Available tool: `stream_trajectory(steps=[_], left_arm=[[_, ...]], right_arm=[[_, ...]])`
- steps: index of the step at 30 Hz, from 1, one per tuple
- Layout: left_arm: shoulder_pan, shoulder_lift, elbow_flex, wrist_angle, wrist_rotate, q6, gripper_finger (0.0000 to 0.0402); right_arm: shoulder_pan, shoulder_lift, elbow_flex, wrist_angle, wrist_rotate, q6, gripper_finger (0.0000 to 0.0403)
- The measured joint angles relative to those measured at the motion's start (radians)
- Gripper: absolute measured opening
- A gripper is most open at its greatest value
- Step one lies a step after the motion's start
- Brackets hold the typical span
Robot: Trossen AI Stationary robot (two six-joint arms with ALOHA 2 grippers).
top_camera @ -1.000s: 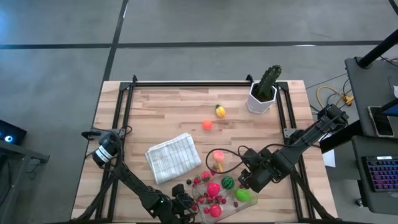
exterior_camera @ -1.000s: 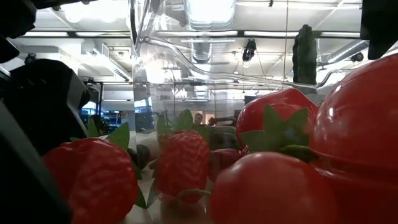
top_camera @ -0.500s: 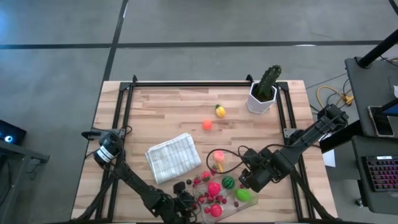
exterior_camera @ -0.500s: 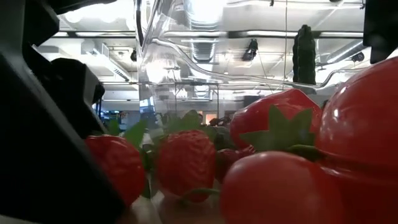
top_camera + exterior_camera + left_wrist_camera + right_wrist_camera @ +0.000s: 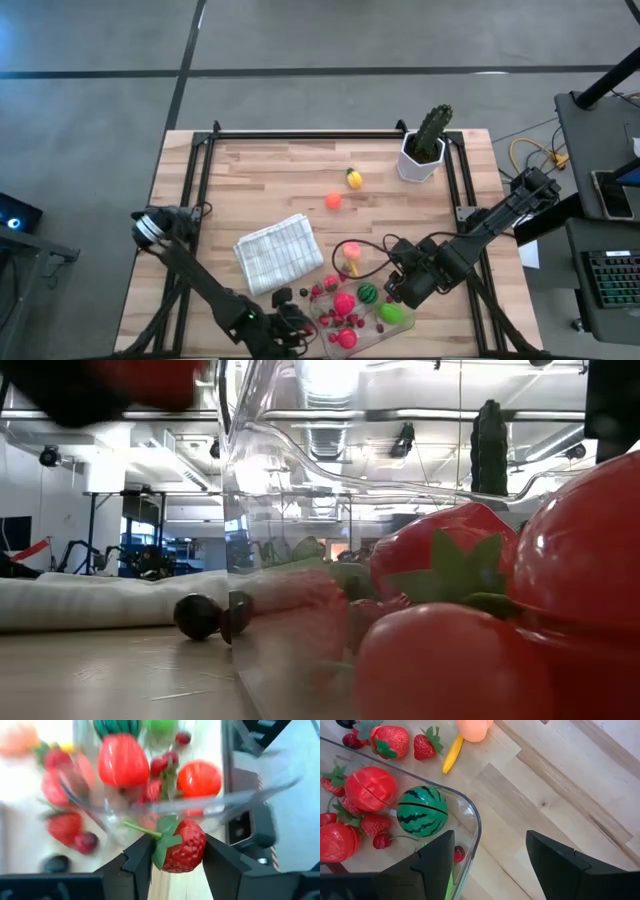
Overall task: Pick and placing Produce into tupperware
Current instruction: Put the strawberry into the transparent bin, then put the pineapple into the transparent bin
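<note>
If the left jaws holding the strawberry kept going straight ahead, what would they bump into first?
Probably the clear tupperware: its near wall sits right ahead of the left gripper and its strawberry. The red fruits lie beyond that wall. Depth is hard to judge.

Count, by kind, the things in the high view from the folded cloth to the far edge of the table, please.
Cloth: 1
Cactus: 1
Yellow fruit: 1
Orange fruit: 1
Total: 4
</note>
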Motion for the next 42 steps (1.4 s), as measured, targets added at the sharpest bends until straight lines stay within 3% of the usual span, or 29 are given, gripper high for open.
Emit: stream_trajectory(steps=[4, 8, 13, 19, 22, 26, 33, 42], left_arm=[[0.004, -0.124, 0.0, -0.076, -0.015, 0.101, 0.0131], [0.042, -0.198, 0.0, -0.036, -0.007, 0.189, 0.0131], [0.134, -0.139, 0.001, 0.109, 0.131, 0.234, 0.0148], [0.204, -0.028, 0.037, 0.192, 0.337, 0.07, 0.0194], [0.207, -0.024, 0.033, 0.19, 0.38, 0.026, 0.0218], [0.205, -0.07, 0.028, 0.066, 0.38, 0.049, 0.0231], [0.159, -0.211, 0.019, -0.267, 0.318, 0.054, 0.0208], [0.152, -0.267, -0.02, -0.441, 0.266, 0.079, 0.0191]], right_arm=[[0.0, 0.0, 0.0, 0.0, 0.007, -0.003, 0.0238], [0.0, 0.0, 0.0, 0.0, 0.007, -0.005, 0.0238], [0.0, 0.0, 0.0, 0.001, 0.006, -0.006, 0.0238], [0.001, 0.0, 0.0, 0.0, -0.013, 0.001, 0.0238], [0.002, 0.0, 0.0, 0.0, -0.025, 0.001, 0.0238], [0.002, 0.0, 0.0, 0.0, -0.027, 0.001, 0.0238], [0.002, 0.0, -0.002, -0.001, -0.018, -0.006, 0.0238], [-0.002, 0.0, -0.002, 0.0, 0.002, 0.016, 0.0238]])
